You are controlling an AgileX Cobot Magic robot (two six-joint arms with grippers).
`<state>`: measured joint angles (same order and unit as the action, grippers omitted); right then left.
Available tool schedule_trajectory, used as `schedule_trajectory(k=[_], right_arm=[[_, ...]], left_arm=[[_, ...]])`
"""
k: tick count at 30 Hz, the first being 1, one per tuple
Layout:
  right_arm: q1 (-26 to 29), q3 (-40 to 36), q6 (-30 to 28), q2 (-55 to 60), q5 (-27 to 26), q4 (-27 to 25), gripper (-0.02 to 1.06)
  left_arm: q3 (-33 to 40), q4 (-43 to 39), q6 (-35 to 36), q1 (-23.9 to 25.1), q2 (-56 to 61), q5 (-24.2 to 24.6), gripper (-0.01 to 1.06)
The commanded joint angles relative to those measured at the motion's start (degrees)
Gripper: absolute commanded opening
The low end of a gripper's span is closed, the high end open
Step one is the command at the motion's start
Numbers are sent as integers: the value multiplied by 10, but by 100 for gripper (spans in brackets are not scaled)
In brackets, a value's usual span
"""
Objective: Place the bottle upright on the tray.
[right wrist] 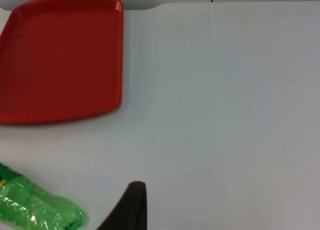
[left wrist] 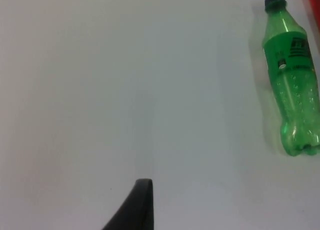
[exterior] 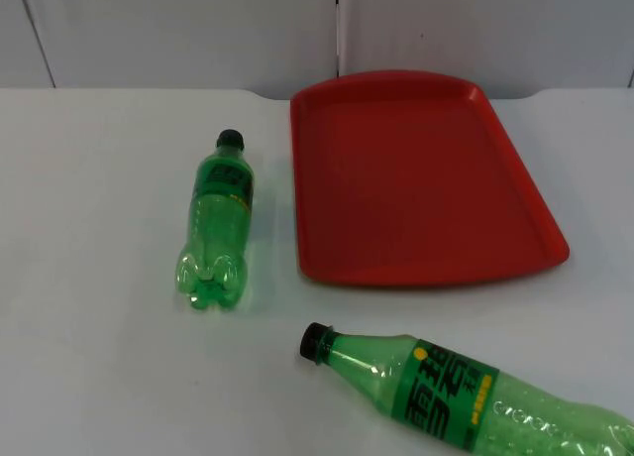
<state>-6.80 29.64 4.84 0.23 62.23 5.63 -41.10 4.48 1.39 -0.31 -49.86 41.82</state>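
Left gripper (left wrist: 137, 205) hangs over bare white tabletop (exterior: 99, 327), and whether it is released or clenched cannot be told, since just one black tip of it shows; that tip touches no object, and the small bottle (left wrist: 292, 80) lies well apart from it. Right gripper (right wrist: 132, 207) likewise hangs over the tabletop, its state also impossible to tell, with the ribbed base of the large bottle (right wrist: 35, 207) just beside it but not touching, and the tray (right wrist: 60, 55) farther off. In the top view the tabletop runs back to the grey partition wall (exterior: 178, 30). On it, toward the far right, lies the red tray (exterior: 426, 178), a rounded rectangle with a raised rim, its long sides running near to far and its far edge close to the wall. At the near right edge of the scene lies the large bottle (exterior: 466, 392), green with a black cap and a green label with black characters; it is on its side, cap pointing left, near the tray's near edge but apart from it. Left of the tray lies the small bottle (exterior: 216, 223), also green with a black cap and a dark label, on its side with the cap toward the far wall and the base toward the near side, close beside the tray's left rim without touching it.
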Motion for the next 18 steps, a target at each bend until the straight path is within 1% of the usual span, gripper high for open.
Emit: schedule_trajectory(k=[1, 4, 5, 9, 11, 13, 18], right_arm=[[4, -2, -4, -2, -4, 1, 105], [4, -2, -4, -2, -4, 2, 105], [4, -2, -4, -2, -4, 2, 105], [4, -2, -4, -2, -4, 2, 105], [4, -2, -4, -2, -4, 2, 105], [4, -2, -4, -2, -4, 2, 105], [4, -2, -4, -2, -4, 2, 105]], left_arm=[[-4, 6, 0, -3, -17, -28, 105], [-4, 6, 0, -3, -43, -65, 105], [-4, 6, 0, -3, -43, -65, 105], [-4, 9, -14, -3, -81, -109, 105], [-5, 9, -14, -3, -90, -117, 105], [-6, 9, -14, -3, -111, -137, 105], [-29, 10, -17, -3, -155, -138, 105]])
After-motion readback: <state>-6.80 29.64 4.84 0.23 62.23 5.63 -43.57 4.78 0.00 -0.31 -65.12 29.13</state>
